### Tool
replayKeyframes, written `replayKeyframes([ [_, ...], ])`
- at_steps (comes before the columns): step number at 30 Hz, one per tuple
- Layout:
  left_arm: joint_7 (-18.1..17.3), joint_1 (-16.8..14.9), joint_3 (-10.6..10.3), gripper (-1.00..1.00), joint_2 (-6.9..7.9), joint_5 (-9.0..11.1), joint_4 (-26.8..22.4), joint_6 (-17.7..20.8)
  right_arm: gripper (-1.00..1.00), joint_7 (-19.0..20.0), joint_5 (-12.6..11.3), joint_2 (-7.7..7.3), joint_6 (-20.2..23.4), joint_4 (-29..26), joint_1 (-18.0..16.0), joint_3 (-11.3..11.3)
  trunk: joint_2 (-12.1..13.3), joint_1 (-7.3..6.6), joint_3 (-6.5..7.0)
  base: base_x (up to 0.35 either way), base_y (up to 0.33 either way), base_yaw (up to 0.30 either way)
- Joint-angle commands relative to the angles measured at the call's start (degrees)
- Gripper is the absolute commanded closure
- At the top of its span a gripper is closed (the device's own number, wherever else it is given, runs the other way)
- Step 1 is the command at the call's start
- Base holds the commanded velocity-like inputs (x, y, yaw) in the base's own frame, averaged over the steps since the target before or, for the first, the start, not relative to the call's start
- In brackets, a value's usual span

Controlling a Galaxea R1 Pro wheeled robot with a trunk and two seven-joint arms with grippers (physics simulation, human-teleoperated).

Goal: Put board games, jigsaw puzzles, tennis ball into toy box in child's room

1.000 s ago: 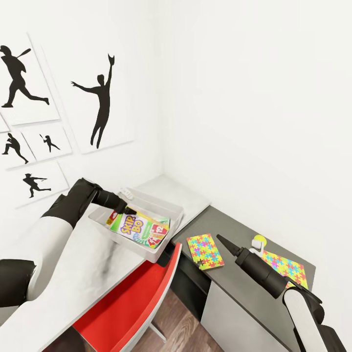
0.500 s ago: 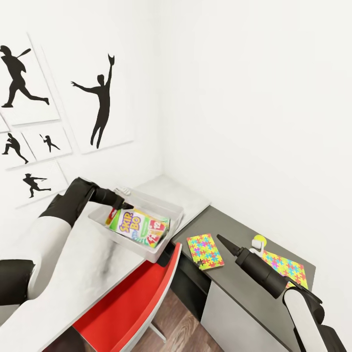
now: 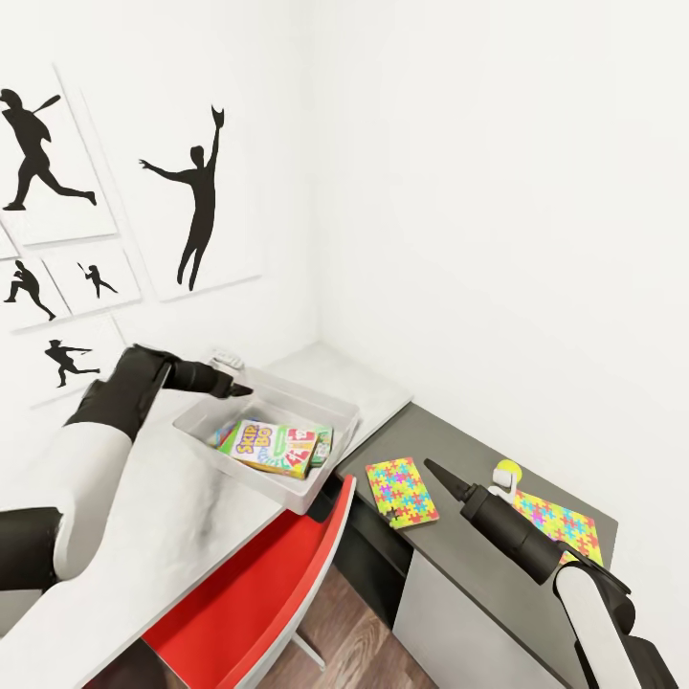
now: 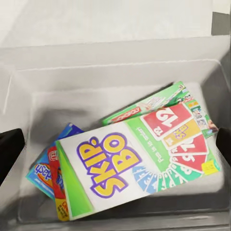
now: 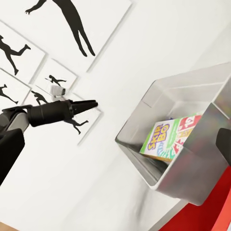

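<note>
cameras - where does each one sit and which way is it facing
Head view: high on the robot, looking down over both arms at the toy box, the jigsaw puzzles and the tennis ball.
Left wrist view: above the box, looking down at the board games; dark fingertips at the edges.
Right wrist view: low, facing the wall, seeing the left gripper.
All share the box.
</note>
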Motion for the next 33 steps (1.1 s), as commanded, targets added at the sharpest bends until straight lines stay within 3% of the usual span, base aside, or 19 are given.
replayKeyframes([
  [1, -0.36, -0.05, 0.58, -1.0, -0.03, -0.38, -0.35, 0.39, -1.0, 0.0, -0.34, 0.0, 0.43, -0.02, -0.05, -0.07, -0.12, 0.04, -0.12, 0.0, 0.0, 0.0],
  [9, -1.04, -0.06, 1.19, -1.0, 0.13, -0.3, -1.69, 0.34, -1.0, 0.0, -0.34, 0.0, 0.43, -0.02, -0.05, -0.09, -0.12, 0.04, -0.12, 0.0, 0.0, 0.0],
  [12, -4.18, -0.06, 1.76, -1.0, 0.45, -0.18, -1.78, 0.59, -1.0, 0.0, -0.38, -0.09, 0.44, -0.02, -0.04, -0.09, -0.12, 0.04, -0.12, 0.0, 0.0, 0.0],
  [14, -8.08, -0.06, 3.28, -1.0, 0.7, -0.25, -1.78, 1.32, -1.0, 0.0, -0.4, -0.22, 0.46, -0.02, -0.05, -0.09, -0.12, 0.04, -0.12, 0.0, 0.0, 0.0],
  [16, -15.38, -0.06, 5.87, -1.0, 2.0, -0.36, -1.8, 3.75, -1.0, 0.0, -0.42, -0.3, 0.5, -0.02, -0.05, -0.09, -0.12, 0.04, -0.12, 0.0, 0.0, 0.0],
  [18, -24.04, -0.02, 7.48, -1.0, 4.36, -0.36, -1.88, 6.66, -1.0, 0.0, -0.42, -0.43, 0.51, -0.02, -0.04, -0.09, -0.12, 0.04, -0.12, 0.0, 0.0, 0.0],
  [20, -33.85, 0.06, 8.25, -1.0, 7.65, -0.29, -1.92, 8.37, -1.0, 0.05, -0.42, -0.84, 0.51, -0.02, -0.05, -0.09, -0.12, 0.04, -0.12, 0.0, 0.0, 0.0],
  [22, -38.3, 0.2, 8.84, -1.0, 10.12, 0.3, -1.94, 9.05, -1.0, 0.23, -0.42, -1.11, 0.52, -0.02, -0.05, -0.09, -0.12, 0.04, -0.12, 0.0, 0.0, 0.0],
  [24, -39.21, 0.42, 10.12, -1.0, 12.16, 2.03, -1.66, 9.53, -1.0, 0.71, -0.42, -1.33, 0.52, -0.02, -0.05, -0.09, -0.12, 0.04, -0.12, 0.0, 0.0, 0.0],
  [27, -39.21, 2.1, 12.46, -1.0, 15.27, 7.34, -1.3, 9.98, -1.0, 1.68, -0.42, -1.5, 0.52, -0.02, -0.03, -0.09, -0.12, 0.04, -0.12, 0.0, 0.0, 0.0],
  [30, -39.21, 7.41, 14.19, -1.0, 18.18, 15.89, -1.12, 10.9, -1.0, 2.13, -0.42, -1.6, 0.52, -0.02, -0.05, -0.09, -0.12, 0.04, -0.12, 0.0, 0.0, 0.0],
  [33, -39.21, 13.68, 14.87, -1.0, 19.42, 26.38, -1.17, 11.48, -1.0, 2.25, -0.42, -1.61, 0.52, -0.02, -0.05, -0.09, -0.12, 0.04, -0.1, 0.0, 0.0, -0.029],
])
